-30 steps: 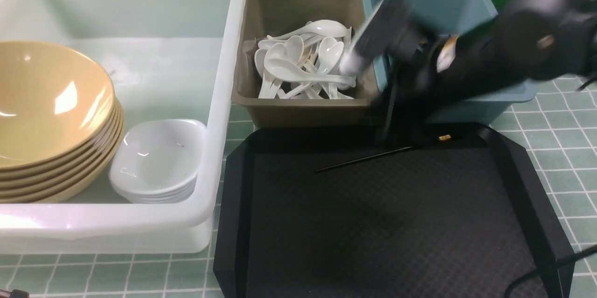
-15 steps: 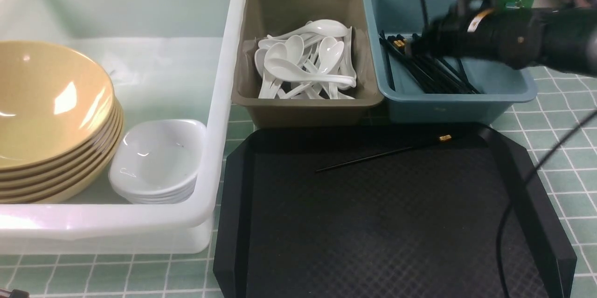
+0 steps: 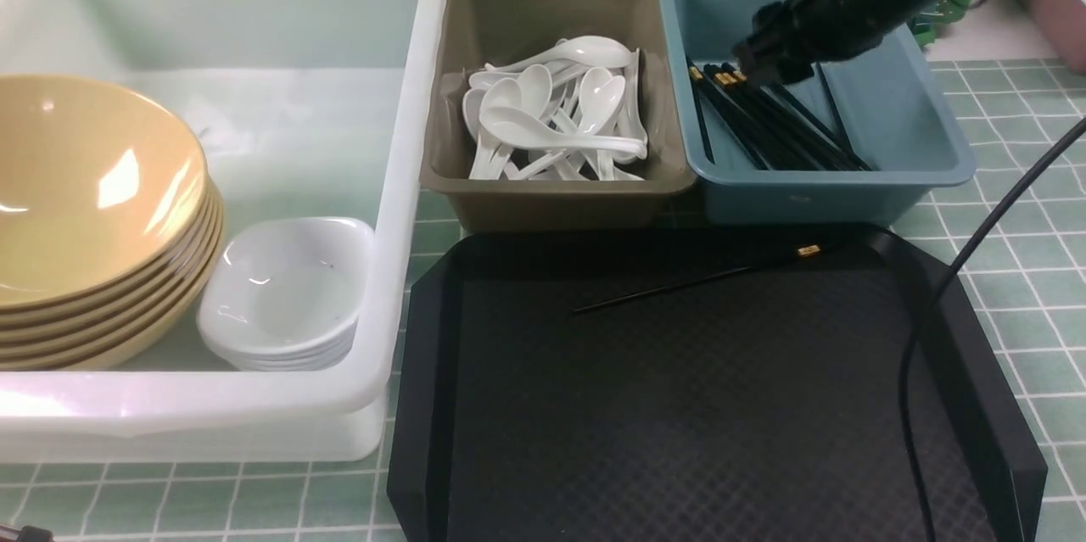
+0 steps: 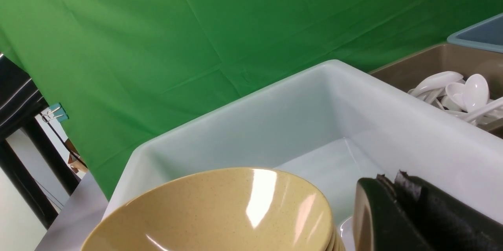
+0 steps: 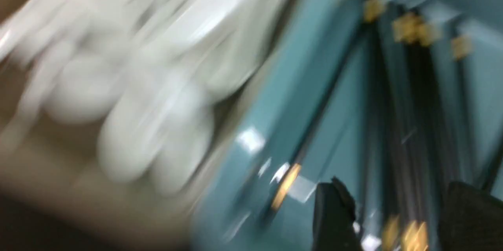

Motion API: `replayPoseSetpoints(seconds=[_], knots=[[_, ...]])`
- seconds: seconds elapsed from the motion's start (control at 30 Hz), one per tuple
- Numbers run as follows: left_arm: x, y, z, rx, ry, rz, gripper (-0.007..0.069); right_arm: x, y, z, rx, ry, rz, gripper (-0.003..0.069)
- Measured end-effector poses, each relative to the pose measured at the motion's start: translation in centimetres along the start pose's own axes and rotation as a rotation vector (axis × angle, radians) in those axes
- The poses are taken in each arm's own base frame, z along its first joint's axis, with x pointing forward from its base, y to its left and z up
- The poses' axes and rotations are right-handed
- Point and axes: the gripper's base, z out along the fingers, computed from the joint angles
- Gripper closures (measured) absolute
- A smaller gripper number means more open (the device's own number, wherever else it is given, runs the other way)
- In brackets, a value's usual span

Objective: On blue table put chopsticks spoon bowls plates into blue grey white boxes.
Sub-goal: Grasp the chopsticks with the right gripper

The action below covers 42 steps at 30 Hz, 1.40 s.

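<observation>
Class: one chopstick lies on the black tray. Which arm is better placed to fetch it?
Probably right: the right gripper is over the blue box, just beyond the chopstick; the left gripper is by the yellow bowls.

In middle box (image 3: 551,194), spoons (image 3: 551,118); on tray (image 3: 679,440) before it, chopstick (image 3: 679,286).

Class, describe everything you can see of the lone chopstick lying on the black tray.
The chopstick is a thin, straight black stick, seemingly plastic or lacquered, with a gold band near its thicker end. It lies flat on the far part of the black tray, slanted: thin tip toward the tray's middle, banded end toward the blue box. Only the tray touches it.
</observation>
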Motion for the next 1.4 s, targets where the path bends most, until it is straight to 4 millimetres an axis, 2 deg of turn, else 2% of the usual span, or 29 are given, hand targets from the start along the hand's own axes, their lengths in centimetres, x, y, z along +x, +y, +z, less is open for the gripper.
replayPoseSetpoints(seconds=[0.07,0.17,0.3,0.33,0.43,0.53,0.63,0.9,1.07,1.2,1.3,1.4], knots=[[0.0,0.0,0.0,0.000,0.000,-0.001,0.0620,0.8,2.9,-0.3,-0.115,0.123,-0.119,0.0270],[0.0,0.0,0.0,0.000,0.000,-0.003,0.0620,1.9,7.0,1.0,-0.243,0.223,-0.255,0.0286],[0.0,0.0,0.0,-0.001,0.001,-0.001,0.0620,3.0,9.4,3.3,-0.295,0.289,-0.322,0.0289],[0.0,0.0,0.0,-0.002,0.000,0.005,0.0620,3.4,10.3,4.9,-0.313,0.315,-0.356,0.0290],[0.0,0.0,0.0,-0.003,0.000,0.009,0.0620,3.6,11.4,7.0,-0.327,0.312,-0.445,0.0289],[0.0,0.0,0.0,-0.003,0.000,0.010,0.0620,3.7,11.6,9.4,-0.287,0.286,-0.524,0.0289],[0.0,0.0,0.0,-0.003,0.000,0.012,0.0620,3.6,11.2,10.4,-0.238,0.262,-0.548,0.0291],[0.0,0.0,0.0,-0.003,0.000,0.012,0.0620,3.1,10.7,10.9,-0.167,0.218,-0.590,0.0291],[0.0,0.0,0.0,-0.004,0.002,0.012,0.0620,3.1,10.5,12.2,-0.140,0.194,-0.604,0.0291],[0.0,0.0,0.0,-0.005,0.002,0.012,0.0620,3.0,10.5,12.5,-0.134,0.183,-0.603,0.0299],[0.0,0.0,0.0,-0.005,0.002,0.012,0.0620,3.0,10.5,12.5,-0.137,0.193,-0.604,0.0354],[0.0,0.0,0.0,-0.005,0.002,0.012,0.0620,3.0,10.7,12.2,-0.152,0.221,-0.593,0.0452]])
